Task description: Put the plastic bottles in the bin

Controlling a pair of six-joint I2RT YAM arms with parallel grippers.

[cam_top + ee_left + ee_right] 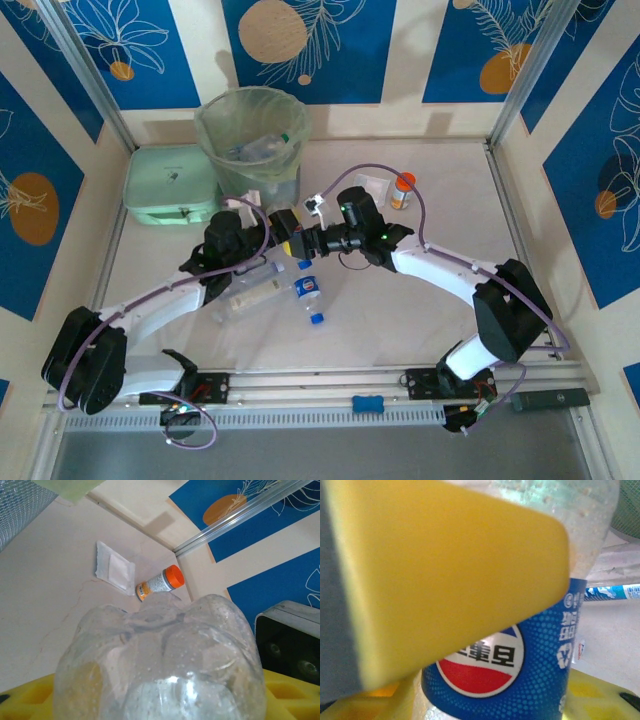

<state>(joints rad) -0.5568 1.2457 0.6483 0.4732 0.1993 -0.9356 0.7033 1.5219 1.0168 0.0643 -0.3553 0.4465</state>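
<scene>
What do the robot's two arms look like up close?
Both the left arm and right arm have smooth white links between bulky black joints. A thin lilac cable loops along each. A small green light glows near the right wrist. The fingers are chunky yellow blocks.

The bin (250,130) stands just ahead, mouth open, with the mint box (172,187) just beside its left. Loose bottles (308,288) clutter the table (400,315) beneath me; right of the jar (402,190) it lies bare.
</scene>
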